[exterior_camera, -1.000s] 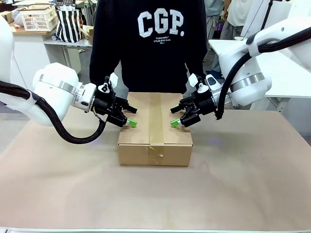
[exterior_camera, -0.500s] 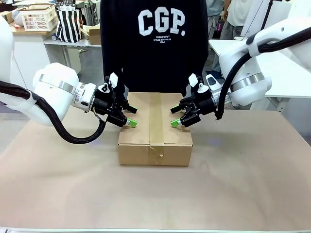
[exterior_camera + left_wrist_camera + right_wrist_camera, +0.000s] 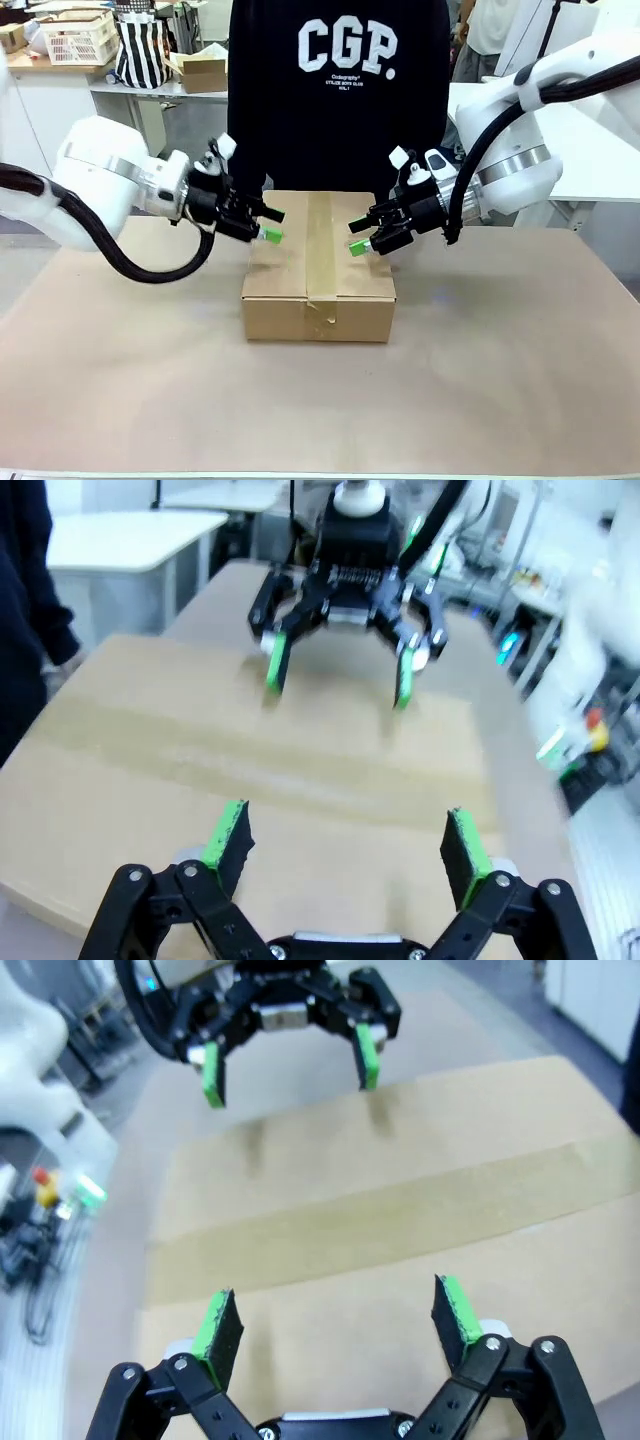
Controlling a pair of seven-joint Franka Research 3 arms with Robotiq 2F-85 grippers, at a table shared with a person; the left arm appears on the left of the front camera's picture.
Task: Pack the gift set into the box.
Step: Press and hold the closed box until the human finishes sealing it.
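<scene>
Jaws spread wide and holding nothing, the left gripper and right gripper face each other above the top of the box, one over each half, green pads pointing inward and clear of the cardboard. Between them runs a strip of tape along the seam where the flaps meet, sealing the carton from its far edge down over the front wall. Each wrist view looks across that taped lid at the opposite gripper, the left gripper and right gripper both hanging just above the brown surface with fingers well apart. Beyond the box, a person in a dark sweatshirt stands at the far edge of the worktop, close behind the carton. No pouch, tray or small white item shows outside the box; whether they lie inside cannot be told with the lid shut. On this evidence the packing looks finished or nearly so, and the next move probably calls for the arms to draw apart and away without snagging the lid.
</scene>
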